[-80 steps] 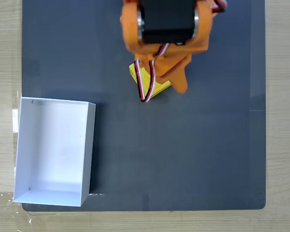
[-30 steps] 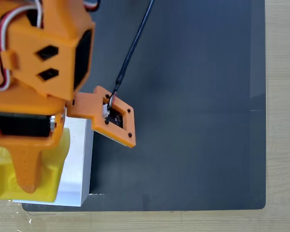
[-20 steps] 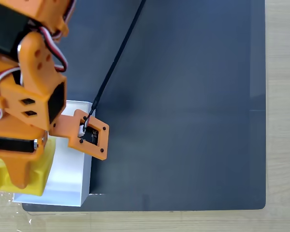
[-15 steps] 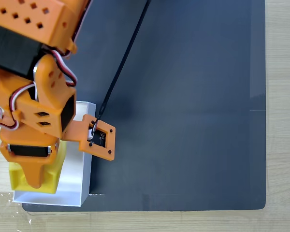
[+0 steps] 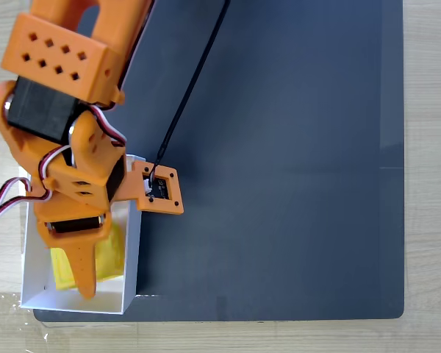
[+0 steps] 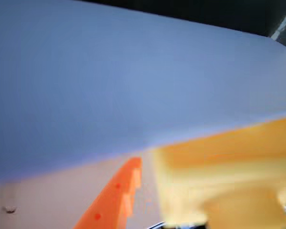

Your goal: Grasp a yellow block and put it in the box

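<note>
Fingers releasing yellow block, low inside box near its bottom-right corner; risk: block between fingers catching close wall on release, tipping out.

The gripper looks like matt orange printed plastic, and beside it the yellow block shows smooth, slightly glossy plastic. Around both, the box has thin, flat-white walls like card or paper, matt. Under it lies a dark grey matt mat on pale wood-grain table.
</note>
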